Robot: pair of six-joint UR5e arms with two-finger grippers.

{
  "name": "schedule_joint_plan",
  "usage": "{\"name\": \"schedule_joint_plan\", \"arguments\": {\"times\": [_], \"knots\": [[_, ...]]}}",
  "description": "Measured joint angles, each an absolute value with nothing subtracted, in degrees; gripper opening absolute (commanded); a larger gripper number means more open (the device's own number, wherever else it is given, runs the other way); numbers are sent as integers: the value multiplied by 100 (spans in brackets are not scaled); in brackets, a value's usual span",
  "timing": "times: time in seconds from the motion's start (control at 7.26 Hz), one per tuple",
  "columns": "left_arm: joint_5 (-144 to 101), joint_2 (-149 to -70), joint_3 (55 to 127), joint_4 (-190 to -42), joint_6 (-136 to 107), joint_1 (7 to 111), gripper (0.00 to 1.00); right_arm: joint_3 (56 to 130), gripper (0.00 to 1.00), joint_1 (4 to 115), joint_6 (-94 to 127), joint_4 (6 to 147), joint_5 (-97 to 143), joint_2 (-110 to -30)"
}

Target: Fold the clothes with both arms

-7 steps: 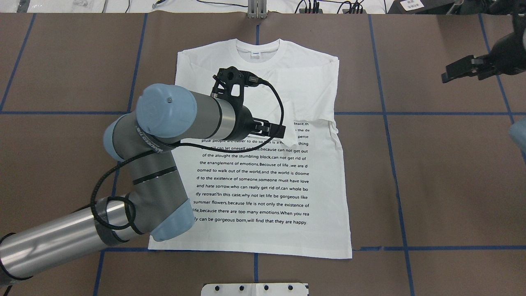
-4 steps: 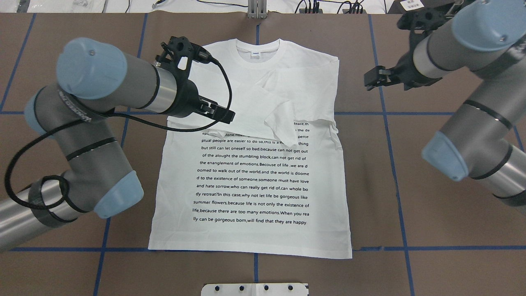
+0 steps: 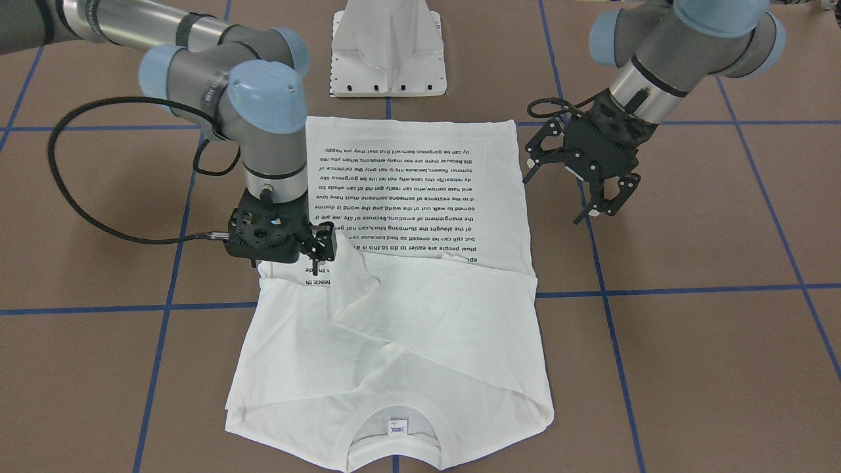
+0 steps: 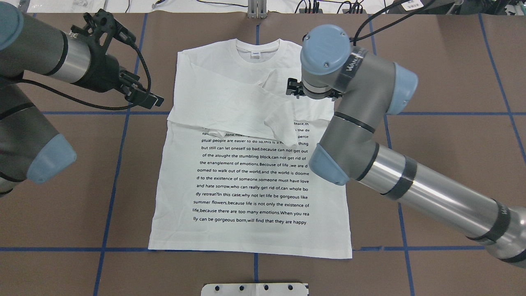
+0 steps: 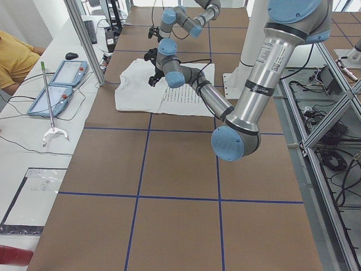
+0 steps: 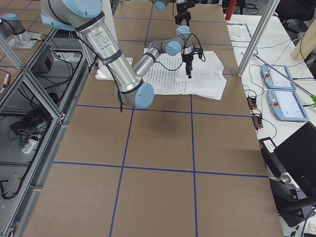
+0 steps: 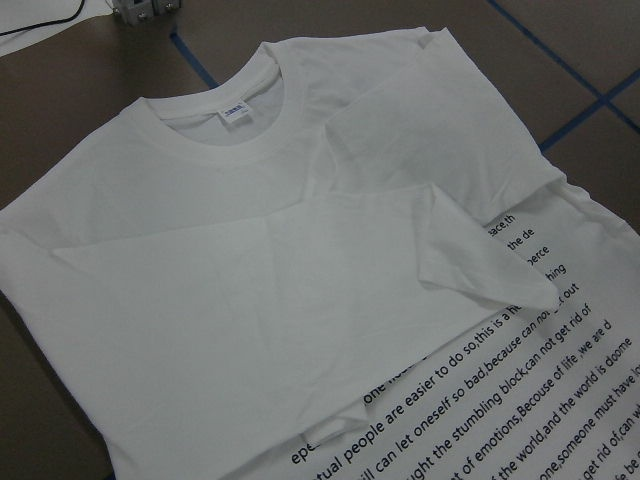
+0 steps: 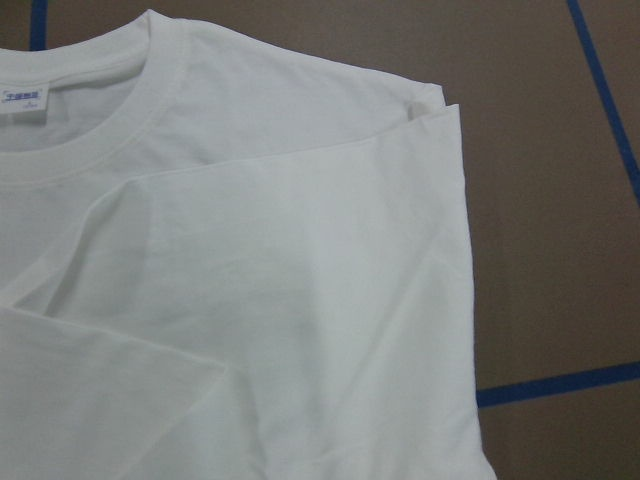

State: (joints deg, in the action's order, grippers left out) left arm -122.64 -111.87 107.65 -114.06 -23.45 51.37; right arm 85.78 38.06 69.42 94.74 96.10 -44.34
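The white shirt (image 4: pixel 250 181) lies flat on the brown table, text side up, collar (image 4: pixel 257 51) at the far edge. One long sleeve (image 4: pixel 230 107) is folded across the chest, its cuff lying over the top text lines. My left gripper (image 4: pixel 152 100) hovers open off the shirt's left edge, fingers spread and holding nothing (image 3: pixel 604 207). Over the shirt's upper right, near the other folded-in sleeve, my right gripper (image 4: pixel 291 87) points down, open and without cloth (image 3: pixel 323 249). Both wrist views show shirt and table, no fingers.
Blue tape lines (image 4: pixel 123 139) grid the table. The white pedestal base (image 3: pixel 387 52) stands at the shirt's hem end. A seated person (image 5: pixel 11 56) and two tablets (image 5: pixel 62 84) are at a side bench beyond the table.
My left arm drew back leftward off the shirt, leaving the sleeve lying across the chest. My right arm swung in from the far right to above the shirt's upper right.
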Motion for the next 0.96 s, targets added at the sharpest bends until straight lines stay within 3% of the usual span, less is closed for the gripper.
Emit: {"name": "schedule_joint_plan", "arguments": {"times": [0.28, 0.41, 0.69, 0.96], "knots": [[-12302, -11097, 10809, -11415, -2321, 5189, 100, 7191, 99, 3541, 7368, 9464, 9307, -3506], [-12302, -11088, 10815, -11416, -2344, 5191, 100, 6821, 92, 3369, 7534, 9452, 9133, -3274], [-12291, -11084, 10819, -11417, -2366, 5194, 100, 6613, 62, 3053, 7655, 9424, 8802, -3141], [-12288, -11083, 10818, -11417, -2379, 5194, 100, 6507, 43, 2965, 7650, 9283, 8665, -3118]]}}
